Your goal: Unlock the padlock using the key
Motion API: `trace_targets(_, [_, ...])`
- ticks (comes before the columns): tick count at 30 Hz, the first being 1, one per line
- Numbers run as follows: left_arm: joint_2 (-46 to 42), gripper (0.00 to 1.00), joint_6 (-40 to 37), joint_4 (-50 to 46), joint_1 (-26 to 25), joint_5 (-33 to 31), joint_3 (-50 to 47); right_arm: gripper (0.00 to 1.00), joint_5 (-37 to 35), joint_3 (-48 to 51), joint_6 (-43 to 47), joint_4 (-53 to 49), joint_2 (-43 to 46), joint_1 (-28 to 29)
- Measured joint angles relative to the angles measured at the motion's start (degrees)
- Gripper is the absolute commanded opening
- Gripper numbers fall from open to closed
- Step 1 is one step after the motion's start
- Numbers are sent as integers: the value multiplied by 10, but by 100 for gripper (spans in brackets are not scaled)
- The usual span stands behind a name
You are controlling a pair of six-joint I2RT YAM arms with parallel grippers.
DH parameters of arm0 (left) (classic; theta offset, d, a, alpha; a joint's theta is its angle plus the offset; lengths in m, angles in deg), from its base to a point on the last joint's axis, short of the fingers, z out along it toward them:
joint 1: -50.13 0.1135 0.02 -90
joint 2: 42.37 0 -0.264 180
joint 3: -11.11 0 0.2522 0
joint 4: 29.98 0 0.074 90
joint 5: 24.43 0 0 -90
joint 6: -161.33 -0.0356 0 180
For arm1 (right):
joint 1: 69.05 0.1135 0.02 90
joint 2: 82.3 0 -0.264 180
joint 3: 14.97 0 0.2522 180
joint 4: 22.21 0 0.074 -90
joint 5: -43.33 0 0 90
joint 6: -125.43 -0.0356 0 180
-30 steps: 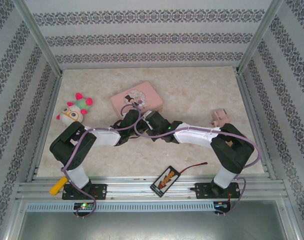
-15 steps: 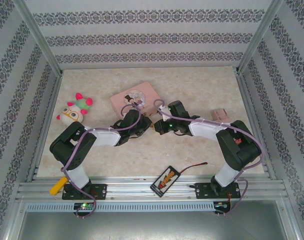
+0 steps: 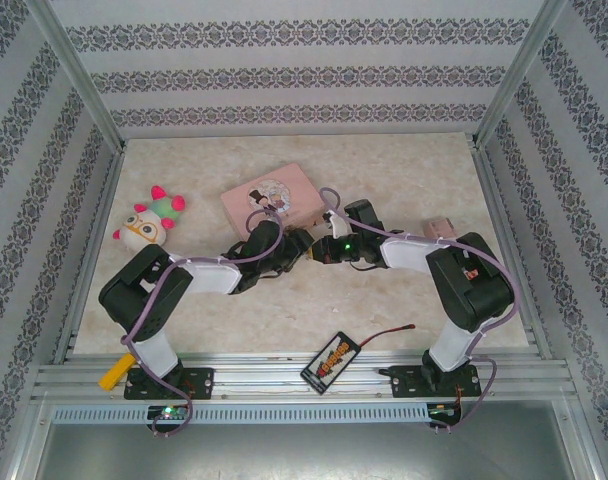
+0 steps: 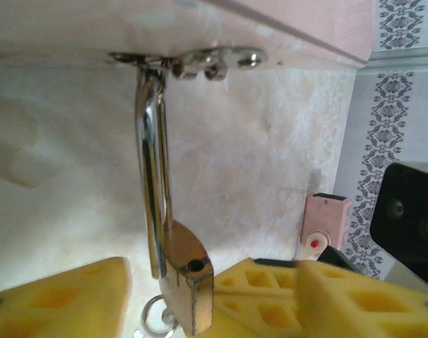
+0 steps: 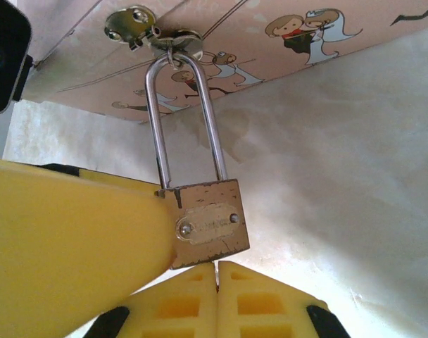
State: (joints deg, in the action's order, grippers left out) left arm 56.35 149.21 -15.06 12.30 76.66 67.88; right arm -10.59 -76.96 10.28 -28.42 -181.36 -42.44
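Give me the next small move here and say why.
Likely finish opening the left gripper and back it away from the padlock. Its fingers stand apart on either side of the lock, which hangs by its shackle from the clasp of the pink tin, one shackle leg out of the body. The right gripper is shut just under the lock; whether it pinches the key is hidden.

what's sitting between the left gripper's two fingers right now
The padlock: in the left wrist view its brass body sits between the open yellow fingers, its silver shackle hooked through the pink tin's clasp.
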Motion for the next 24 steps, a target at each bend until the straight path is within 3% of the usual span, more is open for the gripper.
trace_targets(1, [-3, 100, 1, -2, 0, 0, -2, 0, -1, 0, 0, 0, 0, 0])
trace_targets(7, [-47, 99, -3, -49, 0, -12, -9, 1, -22, -2, 15, -9, -5, 0])
trace_targets(16, [-164, 99, -53, -158, 0, -77, -10, 22, -52, -24, 23, -22, -49, -2])
trace_targets(24, [-250, 99, -95, -257, 0, -153, -10, 24, -91, -37, 28, -30, -48, -2])
